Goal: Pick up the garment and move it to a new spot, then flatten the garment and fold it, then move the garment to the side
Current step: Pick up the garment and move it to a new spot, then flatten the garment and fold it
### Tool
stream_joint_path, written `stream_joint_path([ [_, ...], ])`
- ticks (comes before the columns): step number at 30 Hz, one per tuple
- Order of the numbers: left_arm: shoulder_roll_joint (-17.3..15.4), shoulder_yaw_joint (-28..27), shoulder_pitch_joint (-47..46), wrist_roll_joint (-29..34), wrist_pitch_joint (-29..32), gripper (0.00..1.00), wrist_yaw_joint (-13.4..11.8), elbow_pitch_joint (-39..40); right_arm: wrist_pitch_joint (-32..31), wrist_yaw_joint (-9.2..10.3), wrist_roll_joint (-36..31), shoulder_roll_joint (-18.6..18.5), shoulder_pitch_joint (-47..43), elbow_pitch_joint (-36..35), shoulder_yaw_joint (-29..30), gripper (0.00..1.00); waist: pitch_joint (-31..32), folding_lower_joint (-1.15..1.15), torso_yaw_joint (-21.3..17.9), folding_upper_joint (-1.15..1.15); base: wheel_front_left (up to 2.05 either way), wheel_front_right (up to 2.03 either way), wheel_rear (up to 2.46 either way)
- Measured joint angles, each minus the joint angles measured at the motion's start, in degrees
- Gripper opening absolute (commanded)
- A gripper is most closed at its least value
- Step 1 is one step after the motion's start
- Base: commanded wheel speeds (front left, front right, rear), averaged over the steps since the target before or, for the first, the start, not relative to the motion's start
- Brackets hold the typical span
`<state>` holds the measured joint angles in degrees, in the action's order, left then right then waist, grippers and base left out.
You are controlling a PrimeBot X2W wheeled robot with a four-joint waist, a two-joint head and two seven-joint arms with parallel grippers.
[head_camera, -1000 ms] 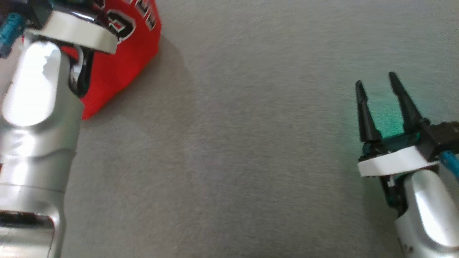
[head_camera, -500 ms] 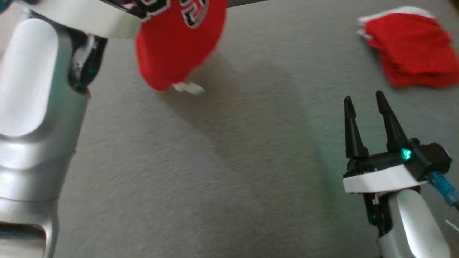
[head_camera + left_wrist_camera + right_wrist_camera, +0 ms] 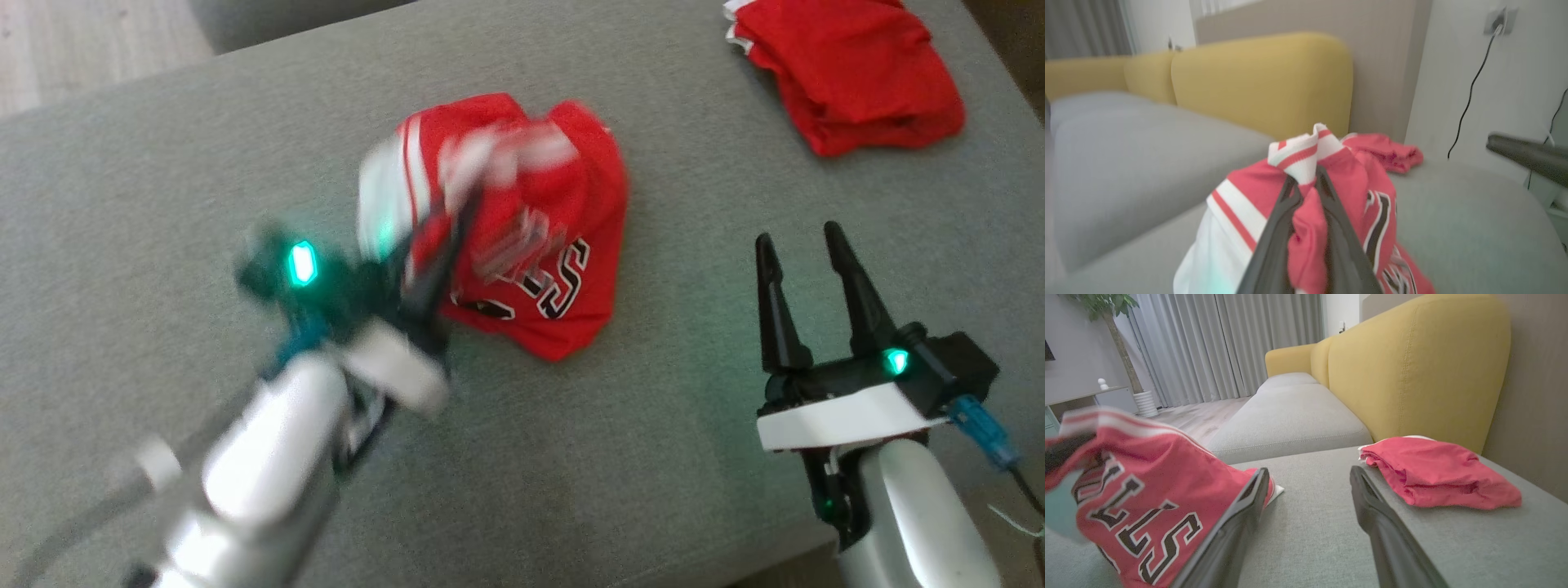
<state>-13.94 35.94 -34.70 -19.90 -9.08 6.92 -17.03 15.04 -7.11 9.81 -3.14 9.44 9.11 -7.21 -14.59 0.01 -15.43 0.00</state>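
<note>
We're on the move step: left claw (image 3: 1305,177) clamped on garment (image 3: 555,237), bunched over grey cushion (image 3: 571,457); right claw (image 3: 798,237) apart, empty. Next we'd release, then flatten.

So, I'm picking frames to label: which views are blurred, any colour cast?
Head view: left gripper and jersey top motion-smeared, right gripper crisp, green tint on the grey cushion beside it. Left wrist view: soft throughout. Right wrist view: sharp except the jersey's left edge.
</note>
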Motion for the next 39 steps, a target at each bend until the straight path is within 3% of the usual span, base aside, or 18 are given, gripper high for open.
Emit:
stream_joint_path([
  [1,0.41,0.92,2.14,0.4,-1.48,0.16,-0.56,-2.18,0.0,0.0,0.47,0.04,0.0,0.49,-0.27,1.0,-0.13,0.0,0.28,0.0,0.0,0.0,0.0],
  [2,1.07,1.29,4.15,0.37,-2.56,0.37,-1.07,-4.5,0.0,0.0,0.56,0.04,0.0,1.01,-0.52,1.0,-0.19,0.0,0.62,0.0,0.0,0.0,0.0],
  [3,1.88,1.31,6.09,0.19,-3.54,0.86,-1.59,-6.76,0.0,0.01,0.62,0.04,-0.03,1.45,-0.75,1.0,-0.21,-0.01,1.01,0.0,0.0,0.0,0.0],
  [4,2.58,1.22,7.87,0.04,-4.28,1.0,-2.27,-8.67,0.0,0.01,0.96,0.07,-0.04,1.97,-1.02,1.0,-0.15,-0.01,1.45,0.0,0.0,0.0,0.0],
  [6,4.32,0.24,10.82,-0.87,-4.99,1.0,-3.61,-11.01,0.0,0.0,1.03,0.1,-0.1,2.94,-1.41,1.0,0.15,0.0,2.33,0.0,0.0,0.0,0.0],
  [11,9.04,-10.61,17.22,0.76,-5.31,1.0,-6.94,-0.88,-0.01,0.01,1.01,0.2,-1.41,4.49,0.15,1.0,2.49,-0.01,6.03,0.0,0.0,0.0,0.0],
  [19,10.51,-21.47,30.77,4.92,-5.46,1.0,-6.91,6.99,-0.01,0.01,0.66,0.32,-5.88,5.9,2.65,1.0,8.43,-0.02,11.57,0.0,0.0,0.0,0.0],
  [29,10.88,-25.06,40.44,6.33,-5.46,1.0,-5.82,10.68,-0.2,0.0,1.26,0.41,-12.67,5.59,5.15,1.0,14.76,-0.03,17.99,0.0,0.0,0.0,0.0],
  [39,10.88,-25.02,40.92,8.17,-5.46,1.0,-5.37,10.03,-0.2,0.01,1.2,0.48,-12.65,5.54,4.25,1.0,15.56,-0.01,18.77,0.0,0.0,0.0,0.0],
])
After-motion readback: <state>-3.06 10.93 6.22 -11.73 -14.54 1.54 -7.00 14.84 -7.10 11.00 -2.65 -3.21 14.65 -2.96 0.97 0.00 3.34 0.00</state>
